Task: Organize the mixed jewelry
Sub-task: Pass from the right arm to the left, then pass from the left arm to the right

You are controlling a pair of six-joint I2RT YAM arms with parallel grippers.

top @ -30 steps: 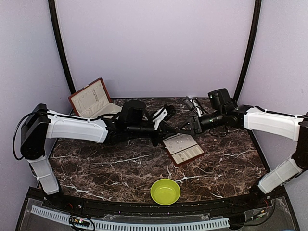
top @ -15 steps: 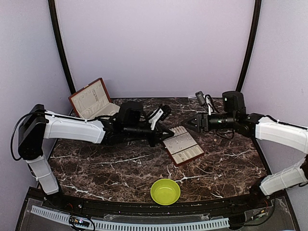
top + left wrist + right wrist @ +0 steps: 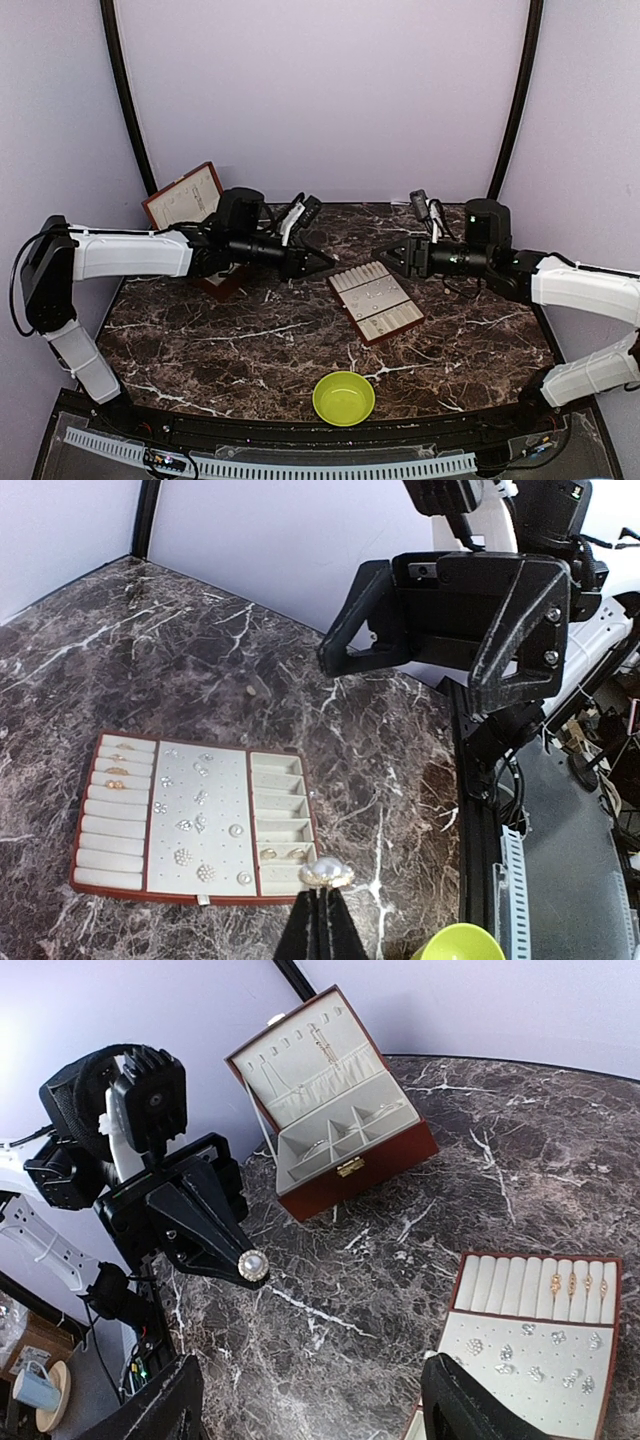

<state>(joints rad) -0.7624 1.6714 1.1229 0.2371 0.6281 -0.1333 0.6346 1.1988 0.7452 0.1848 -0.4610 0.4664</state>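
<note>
My left gripper (image 3: 322, 892) is shut on a round pearl piece (image 3: 325, 871) with a gold rim, part of the mixed jewelry. It hangs just past the far left corner of the brown-edged tray (image 3: 88, 873). The tray's cream rows hold several small sparkly pieces (image 3: 195, 825) and gold rings (image 3: 117, 771). In the right wrist view the pearl piece (image 3: 253, 1265) shows at the left gripper's tip, above bare marble. My right gripper (image 3: 310, 1410) is open and empty, facing the left one. From above, the left gripper (image 3: 322, 263) and right gripper (image 3: 384, 256) point at each other over the tray (image 3: 377, 328).
The red-brown hinged box (image 3: 345, 1175) stands open at the back left, with its lid (image 3: 184, 196) upright behind the left arm. A lime-green bowl (image 3: 344, 397) sits near the table's front edge. Cables hang off the right side of the table.
My right gripper has opened wide and risen a little. My left arm has swung back left, away from the tray's middle, still shut on the pearl piece.
</note>
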